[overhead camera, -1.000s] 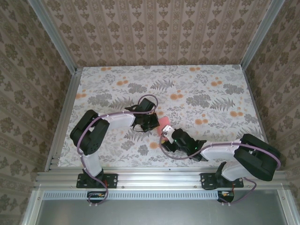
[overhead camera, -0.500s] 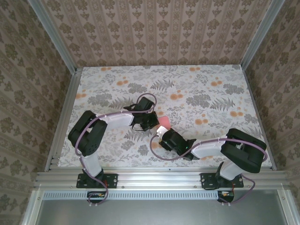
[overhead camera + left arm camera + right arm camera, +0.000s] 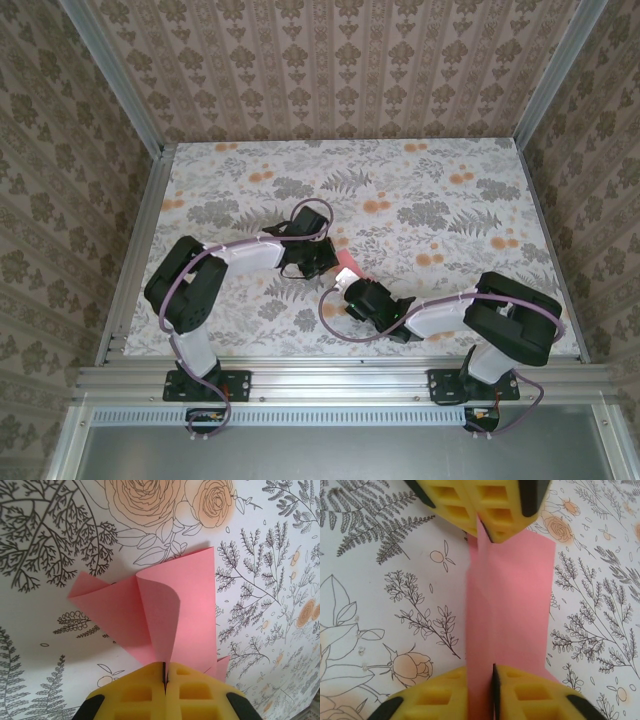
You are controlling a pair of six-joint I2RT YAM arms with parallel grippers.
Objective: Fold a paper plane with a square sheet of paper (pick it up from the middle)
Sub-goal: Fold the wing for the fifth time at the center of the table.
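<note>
Sheet [image 3: 347,262], part-folded, mid-frame in top view. Lay lengthwise top-to-bottom in right wrist view: upper end clamped in left gripper [image 3: 484,530], lower end betw. fingers of right gripper [image 3: 480,670], narrowly apart; grip indeterminate. Equally near both.

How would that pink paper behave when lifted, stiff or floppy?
Probably floppy: the paper curls over where the left fingers pinch it. Likely very light, since that small pinch holds a flap up. It should crease easily; folds already show.
</note>
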